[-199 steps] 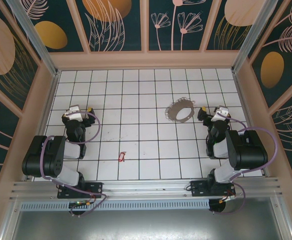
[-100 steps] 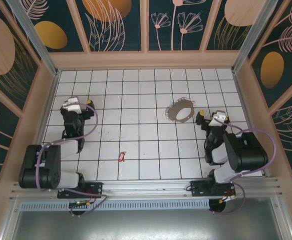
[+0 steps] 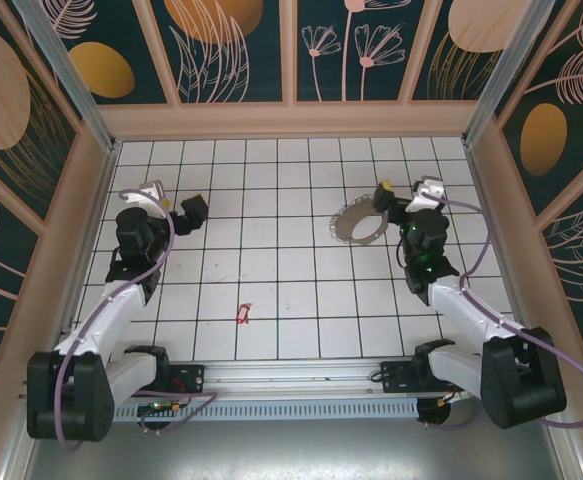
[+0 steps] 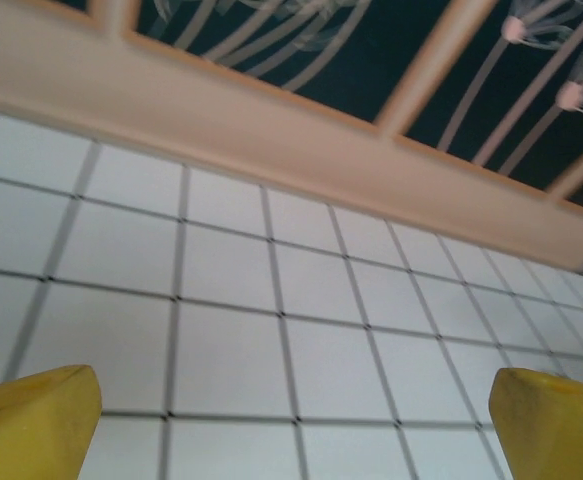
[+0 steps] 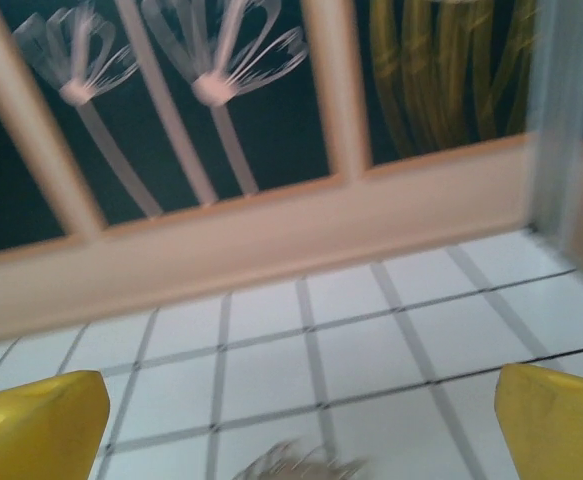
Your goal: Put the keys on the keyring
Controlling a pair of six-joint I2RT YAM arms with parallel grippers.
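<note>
The keyring point(image 3: 359, 220), a broad grey-brown band around an oval hole, fringed with small wire loops, lies on the white tiled floor right of centre toward the back. Its blurred rim point(image 5: 301, 462) shows at the bottom of the right wrist view. The red key point(image 3: 242, 314) lies alone on a tile near the front, left of centre. My right gripper point(image 3: 401, 200) hovers just right of the keyring, open, with its yellow fingertips point(image 5: 36, 425) wide apart and nothing between them. My left gripper point(image 3: 178, 206) is at the left side of the floor, open and empty, well behind the key; its yellow fingertips point(image 4: 31, 420) frame bare tiles.
A wooden frame with dark floral panels point(image 3: 291, 115) walls the tiled floor on three sides. The back wall point(image 4: 271, 130) rises a few tiles ahead of the left gripper. The back wall point(image 5: 271, 240) also stands close ahead of the right gripper. The arm bases sit on the rail point(image 3: 291, 385) at the near edge.
Both arms have unfolded and stretched toward the back. The right gripper has swung up beside the keyring; the left gripper moved back and a little right. Key and keyring have not moved.
</note>
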